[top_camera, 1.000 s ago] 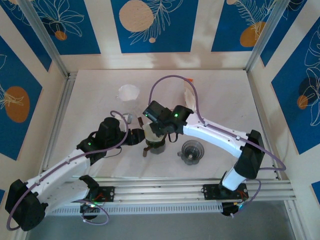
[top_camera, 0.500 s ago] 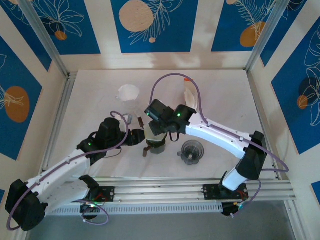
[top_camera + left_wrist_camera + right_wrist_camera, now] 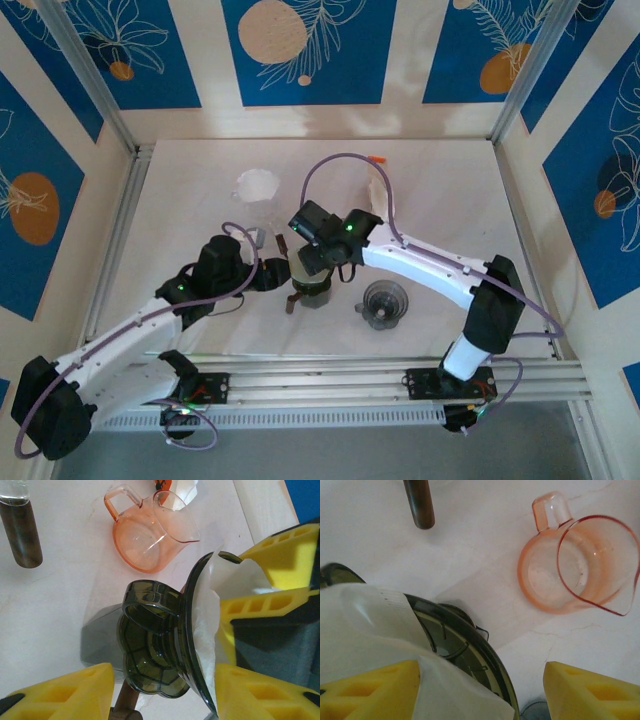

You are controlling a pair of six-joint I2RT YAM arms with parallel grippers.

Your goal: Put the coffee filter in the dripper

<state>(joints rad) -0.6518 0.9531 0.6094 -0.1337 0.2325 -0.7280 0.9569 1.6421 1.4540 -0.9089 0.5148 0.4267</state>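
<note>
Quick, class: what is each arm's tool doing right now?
Left tool: straddles the dripper; whether it grips cannot be told.
Right tool: open, with the paper filter draped over one side.

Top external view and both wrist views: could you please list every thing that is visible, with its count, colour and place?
dripper: 1, dark smoky, table centre
coffee filter: 1, white, partly inside the dripper's mouth
pitcher: 1, clear pink, right of dripper
rods: 2, dark brown, near dripper
cone: 1, white, far left
paper packet: 1, beige, far centre
table: 1, white
left gripper: 1, yellow fingers, open around dripper
right gripper: 1, yellow fingers, open over filter
</note>
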